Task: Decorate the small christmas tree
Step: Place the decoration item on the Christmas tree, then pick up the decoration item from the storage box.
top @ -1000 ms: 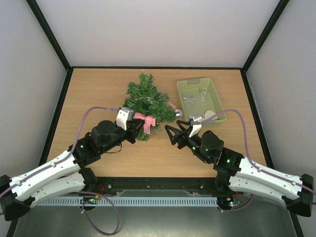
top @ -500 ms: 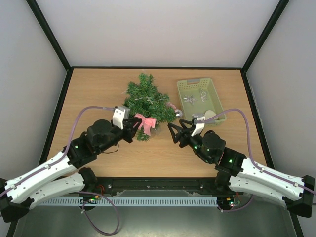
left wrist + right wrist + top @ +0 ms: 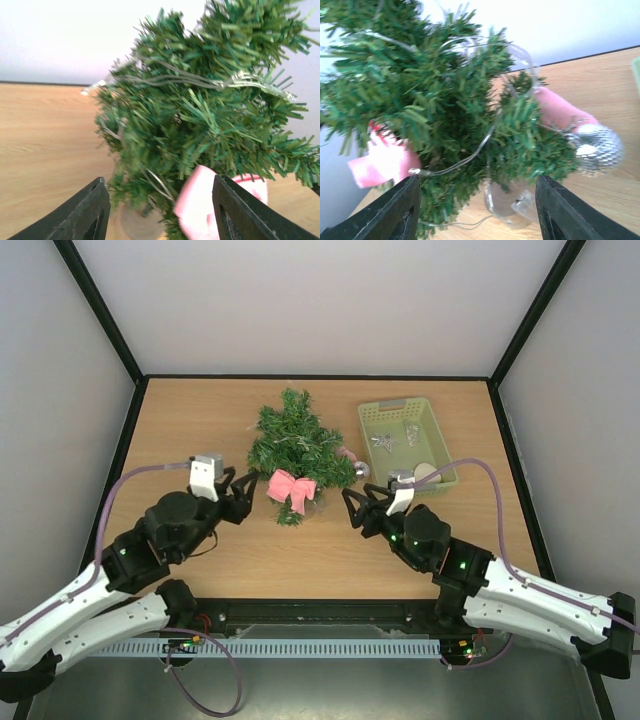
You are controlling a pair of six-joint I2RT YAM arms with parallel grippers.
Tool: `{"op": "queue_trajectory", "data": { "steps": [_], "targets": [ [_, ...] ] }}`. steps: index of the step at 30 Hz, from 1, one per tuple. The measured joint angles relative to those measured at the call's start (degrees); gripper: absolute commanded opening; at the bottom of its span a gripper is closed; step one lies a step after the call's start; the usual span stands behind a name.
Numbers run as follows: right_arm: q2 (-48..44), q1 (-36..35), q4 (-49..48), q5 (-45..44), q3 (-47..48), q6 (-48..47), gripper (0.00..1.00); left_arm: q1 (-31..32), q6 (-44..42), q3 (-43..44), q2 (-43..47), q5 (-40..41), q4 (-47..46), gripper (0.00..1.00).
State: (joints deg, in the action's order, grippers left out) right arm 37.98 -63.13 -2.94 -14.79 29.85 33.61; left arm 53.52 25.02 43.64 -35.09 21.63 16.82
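The small christmas tree [image 3: 291, 438] stands mid-table on a round clear base [image 3: 137, 222], with a thin light wire wound through its branches. A pink bow [image 3: 292, 487] hangs on its lower front branches, and a silver ball [image 3: 361, 470] on a pink ribbon [image 3: 347, 453] hangs on its right side. My left gripper [image 3: 238, 495] is open just left of the bow, apart from it, with nothing between its fingers. In the left wrist view the bow [image 3: 200, 205] sits beside the right finger. My right gripper [image 3: 358, 508] is open and empty, facing the tree's base [image 3: 520, 205] from the right.
A pale green basket [image 3: 432, 430] stands to the right of the tree, holding silver star ornaments [image 3: 382, 441] and a pale round disc [image 3: 425, 471]. Black frame rails run along the table's edges.
My left gripper has opened, let go of the pink bow and drawn back to the left. The bow stays on the tree. The right gripper has edged slightly away from the tree.
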Motion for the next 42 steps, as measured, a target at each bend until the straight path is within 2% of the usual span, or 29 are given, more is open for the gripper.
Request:
{"op": "queue_trajectory", "data": {
  "steps": [2, 4, 5, 8, 14, 20, 27, 34, 42],
  "targets": [
    [0.17, 0.0, 1.27, -2.4, 0.37, -0.37, 0.57, 0.0, -0.76, -0.13, 2.29, 3.13, 0.9, 0.76],
    [1.25, 0.04, 3.89, -6.49, 2.16, -1.57, 0.57, -0.02, -2.05, -0.72, 4.83, 4.94, 1.01, 0.98],
    [2.32, 0.37, 5.03, -8.57, 3.65, -2.4, 0.56, 0.0, -3.19, -1.03, 5.77, 5.46, 1.05, 1.0],
    [5.81, 3.08, 7.56, -11.1, 8.59, -4.61, 0.54, 0.0, -5.14, -2.58, 8.72, 6.54, 0.85, 1.0],
    [13.81, 17.53, 10.27, -10.84, 16.06, -9.46, 0.48, 0.0, -9.31, -4.63, 11.5, 7.04, 1.57, 1.0],
    [23.39, 30.93, 12.2, -6.95, 18.4, -14.23, 0.47, 0.0, -12.72, -6.23, 15.19, 7.45, 1.44, 1.0],
    [38.97, 42.38, 17.35, -1.75, 22.16, -15.47, 0.37, 0.0, -13.7, -6.21, 16.59, 7.96, 1.44, 1.0],
    [51.15, 48.81, 20.0, 2.97, 24.17, -14.12, 0.35, 0.0, -14.12, -6.21, 16.63, 7.93, 1.81, 1.0],
    [60.04, 50.4, 20.24, 4.28, 25.88, -12.04, 0.31, 0.0, -14.05, -6.01, 16.09, 7.72, 3.89, 1.0]
  ]
}}
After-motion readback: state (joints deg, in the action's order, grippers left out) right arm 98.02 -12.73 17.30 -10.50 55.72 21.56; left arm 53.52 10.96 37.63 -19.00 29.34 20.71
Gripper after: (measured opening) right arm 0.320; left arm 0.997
